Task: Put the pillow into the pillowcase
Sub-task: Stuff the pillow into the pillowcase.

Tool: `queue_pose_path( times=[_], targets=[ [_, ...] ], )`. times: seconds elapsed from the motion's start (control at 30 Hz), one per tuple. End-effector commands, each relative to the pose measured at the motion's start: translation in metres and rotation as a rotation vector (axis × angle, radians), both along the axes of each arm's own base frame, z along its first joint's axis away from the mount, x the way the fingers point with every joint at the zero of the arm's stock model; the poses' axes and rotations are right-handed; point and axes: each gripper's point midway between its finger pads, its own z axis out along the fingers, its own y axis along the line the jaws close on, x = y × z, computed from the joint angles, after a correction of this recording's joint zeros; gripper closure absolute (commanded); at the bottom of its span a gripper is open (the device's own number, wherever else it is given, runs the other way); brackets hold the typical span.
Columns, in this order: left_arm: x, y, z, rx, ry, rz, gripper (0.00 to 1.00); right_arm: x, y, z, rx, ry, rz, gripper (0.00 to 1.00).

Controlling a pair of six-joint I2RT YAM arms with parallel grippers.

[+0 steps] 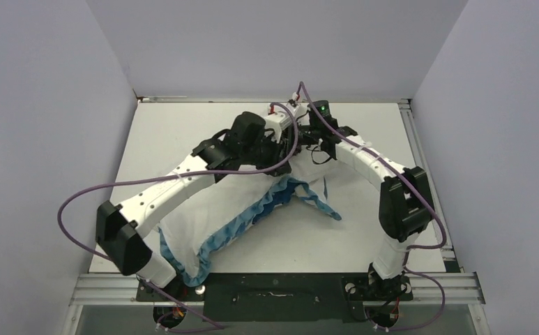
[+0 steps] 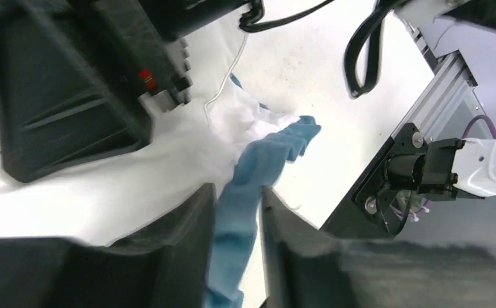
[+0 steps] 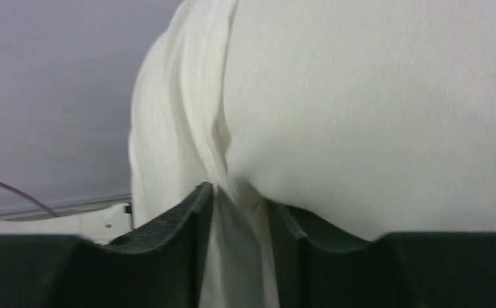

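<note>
White plain cloth, soft and puffy, makes up the large plump rectangular pillow (image 1: pixel 205 209), which lies on the pale table (image 1: pixel 364 234) beneath the left arm. It looks light and yields to any squeeze. With no firm edge, it is best held by a gathered fold or a corner. The thin limp pillowcase (image 1: pixel 249 218) with a blue ruffled edge runs along the pillow's right side, and a patterned flap spills just beyond. It should sag and slide, so its hem is the place to grip. From above, pillow and white lining merge, so how far in it sits is unclear. At the pillow's far end, the left gripper (image 2: pixel 237 196) is partly open around the blue ruffle. The right gripper (image 3: pixel 240 199) pinches a white fold, probably the pillow's.
</note>
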Motion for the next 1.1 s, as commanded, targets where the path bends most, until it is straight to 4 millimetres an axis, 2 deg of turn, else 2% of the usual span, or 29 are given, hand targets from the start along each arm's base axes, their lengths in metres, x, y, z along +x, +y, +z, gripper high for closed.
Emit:
queue_pose_path(
  times=[0.0, 0.07, 0.13, 0.23, 0.27, 0.4, 0.57, 0.7, 0.8, 0.87, 0.93, 0.97, 1.03, 1.07],
  targets=[
    [-0.001, 0.017, 0.090, -0.176, -0.295, 0.048, 0.59, -0.005, -0.074, -0.016, -0.408, -0.111, -0.113, 0.55],
    [0.002, 0.035, 0.097, -0.162, -0.334, 0.114, 0.38, 0.000, -0.095, -0.006, -0.466, -0.154, -0.171, 0.42],
    [0.008, 0.054, 0.110, -0.169, -0.369, 0.192, 0.21, 0.006, -0.112, 0.006, -0.512, -0.203, -0.224, 0.33],
    [0.025, 0.076, 0.126, -0.214, -0.354, 0.319, 0.17, 0.017, -0.124, 0.026, -0.535, -0.277, -0.269, 0.24],
    [0.037, 0.087, 0.132, -0.226, -0.339, 0.392, 0.17, 0.020, -0.124, 0.031, -0.537, -0.294, -0.275, 0.22],
    [0.069, 0.110, 0.130, -0.225, -0.207, 0.596, 0.17, 0.038, -0.118, 0.042, -0.525, -0.325, -0.283, 0.17],
    [0.094, 0.105, 0.093, -0.125, -0.024, 0.675, 0.15, 0.061, -0.114, 0.052, -0.526, -0.340, -0.317, 0.09],
    [0.103, 0.093, 0.050, -0.027, 0.121, 0.687, 0.15, 0.072, -0.112, 0.052, -0.559, -0.352, -0.320, 0.04],
    [0.108, 0.093, 0.018, 0.055, 0.186, 0.713, 0.16, 0.076, -0.108, 0.046, -0.574, -0.349, -0.306, 0.01],
    [0.112, 0.092, -0.005, 0.097, 0.222, 0.715, 0.23, 0.077, -0.103, 0.040, -0.583, -0.341, -0.291, 0.00],
    [0.116, 0.092, -0.016, 0.119, 0.229, 0.717, 0.38, 0.078, -0.098, 0.034, -0.590, -0.337, -0.275, 0.00],
    [0.118, 0.093, -0.018, 0.128, 0.229, 0.720, 0.53, 0.078, -0.097, 0.031, -0.593, -0.336, -0.267, 0.00],
    [0.120, 0.093, -0.014, 0.127, 0.212, 0.709, 0.91, 0.078, -0.095, 0.024, -0.602, -0.325, -0.256, 0.00],
    [0.121, 0.094, -0.009, 0.122, 0.199, 0.708, 1.00, 0.078, -0.095, 0.022, -0.604, -0.321, -0.254, 0.00]
  ],
)
